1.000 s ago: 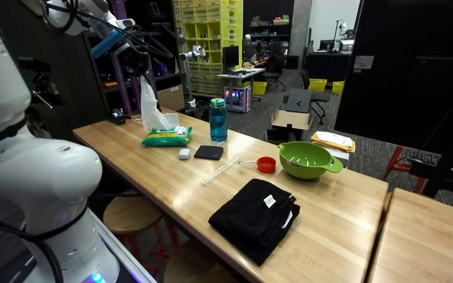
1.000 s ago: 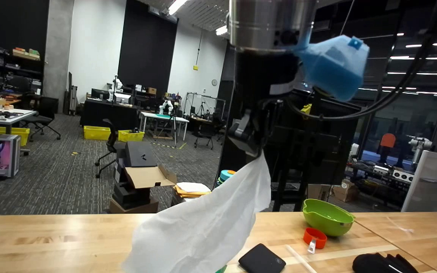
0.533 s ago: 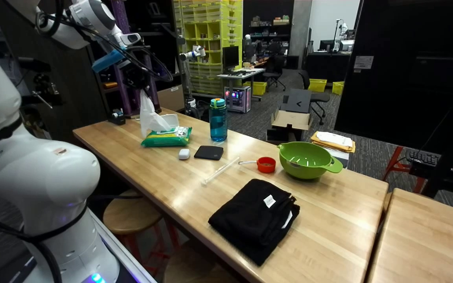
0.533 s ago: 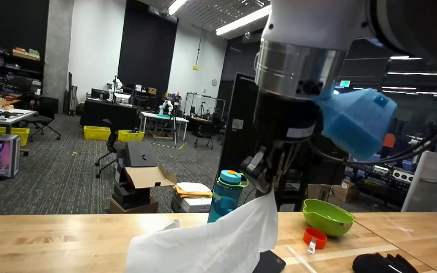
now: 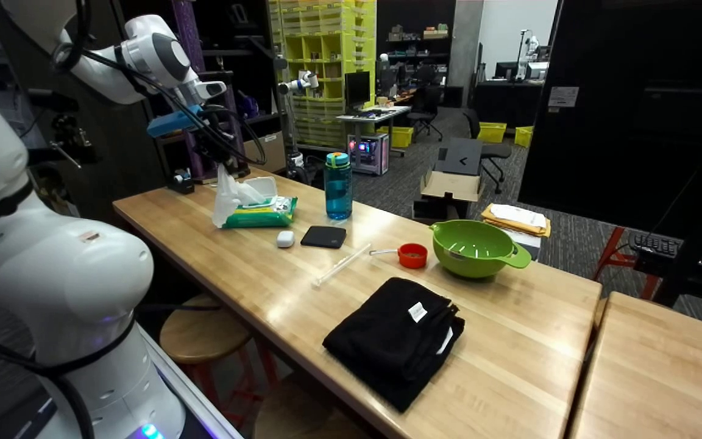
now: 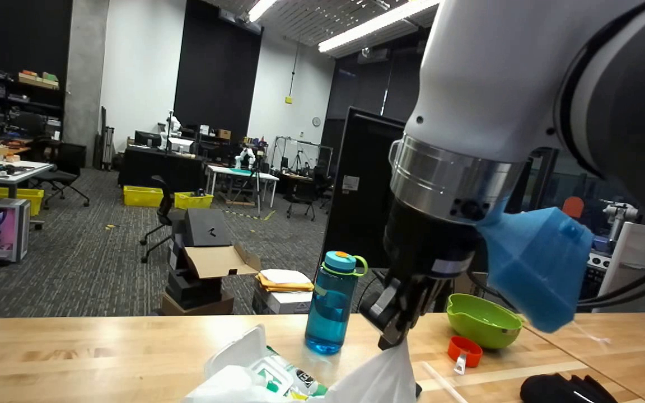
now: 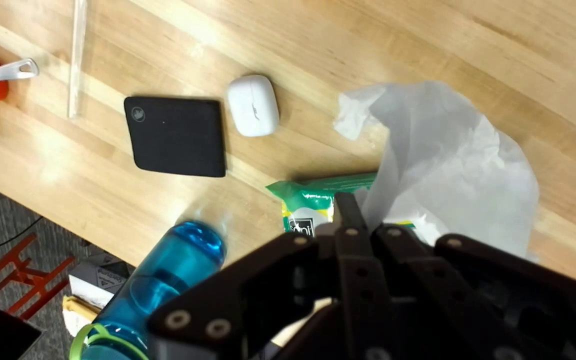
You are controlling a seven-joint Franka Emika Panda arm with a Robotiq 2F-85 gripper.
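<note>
The pincer (image 6: 394, 339) is clenched on a gathered end of a thin white sheet (image 7: 458, 165), squeezing it into a narrow neck between black fingers (image 7: 350, 210). From there the soft, matte material falls in loose folds, crinkled across its surface and faintly see-through in places. In both exterior views it drapes down from the fingertips, its lower part passing across a green packet (image 5: 272, 214); in the wrist view it spreads out beside and partly over that packet. Whether its lower edge rests on the worktop (image 5: 497, 341), a smooth surface of pale timber strips with a slight gloss, I cannot tell.

The packet is a pillow of shiny film printed in yellow and white, its stiff white lid (image 6: 238, 350) flipped open. Near it stands an upright, cylindrical bottle (image 6: 331, 308) of translucent blue plastic with a bright green loop at its cap. A rounded, glossy white case (image 7: 253, 105) lies just beside a flat, matte black pouch (image 7: 175, 136) with softened corners. Farther along are a slim clear tube (image 5: 342, 265), a red measuring cup (image 5: 412, 256) with a metal handle, and a smooth green bowl (image 5: 473, 249) with a tab handle. Folded black cloth (image 5: 397, 338), soft and dull, with a white tag, lies well apart from the pincer.
</note>
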